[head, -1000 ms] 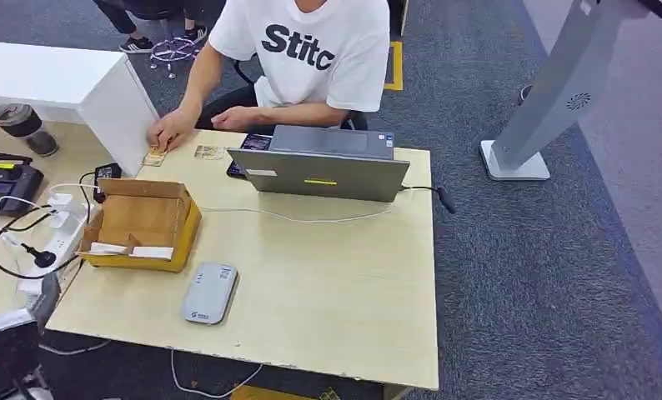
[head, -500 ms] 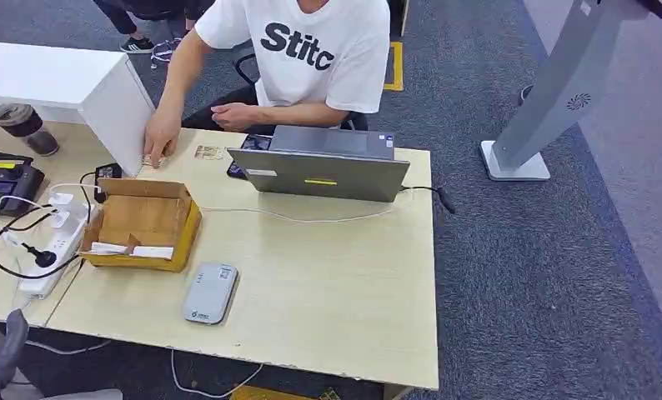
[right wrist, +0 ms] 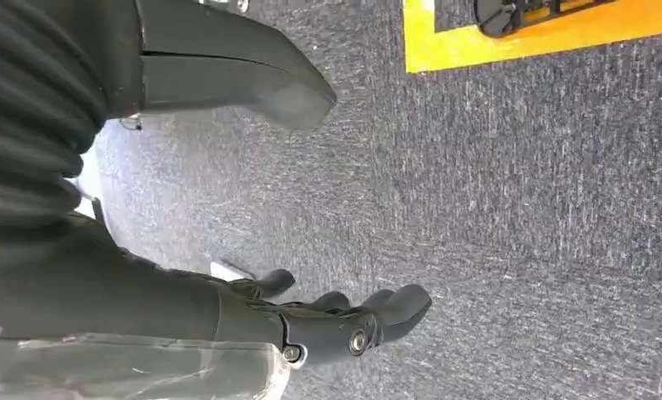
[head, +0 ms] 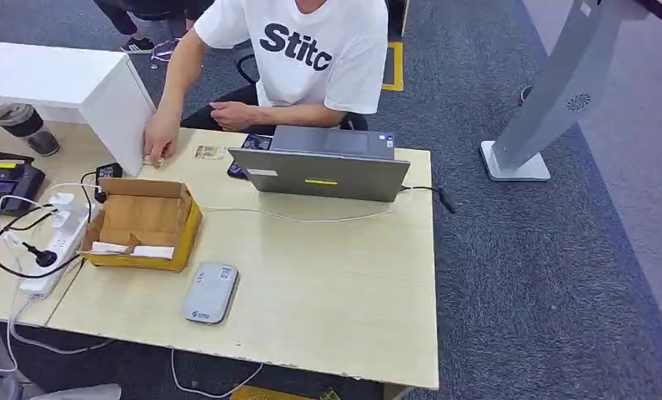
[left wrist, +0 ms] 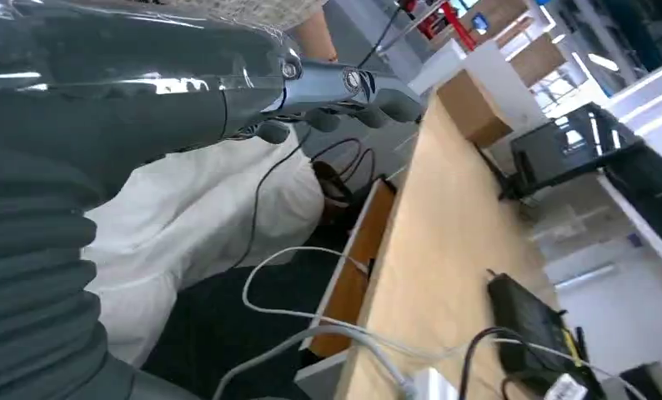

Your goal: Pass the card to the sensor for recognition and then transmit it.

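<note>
A grey-white sensor (head: 210,292) lies flat near the front edge of the wooden table (head: 336,283). At the far side, a person in a white T-shirt presses a hand (head: 157,142) on a small card (head: 153,161). A second card (head: 209,152) lies just right of it. My left hand (left wrist: 253,83) hangs beside the table's edge, fingers loosely extended, holding nothing. Over the grey carpet, my right hand (right wrist: 253,312) hangs with thumb and fingers apart and nothing in it.
A grey laptop (head: 319,171) stands at the back with a phone (head: 246,153) behind it. An open cardboard box (head: 144,221) sits left of the sensor. A power strip (head: 57,242), cables, a black device (head: 2,183) and a cup (head: 23,125) crowd the left.
My left hand has dropped out of the lower left corner of the head view. The person's arm has reached further forward, their hand moving with it onto the card.
</note>
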